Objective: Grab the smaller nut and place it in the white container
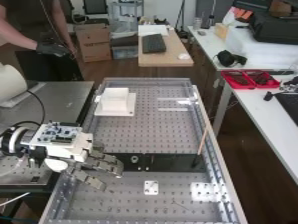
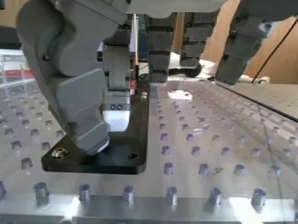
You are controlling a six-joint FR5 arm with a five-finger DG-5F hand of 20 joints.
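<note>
No lettering, label, brand, number or sign can be read in either view. Faint marks on the front of the cardboard box [image 1: 97, 51], in the room behind the benches in the high view, are too small to make out.

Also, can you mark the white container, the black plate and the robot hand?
White container [image 1: 114, 98]: high view, on the boxy part above its flat base.
Black plate [image 1: 169, 163]: high view, on its bare middle.
Robot hand [image 1: 100, 164]: high view, on a grey finger.
</note>
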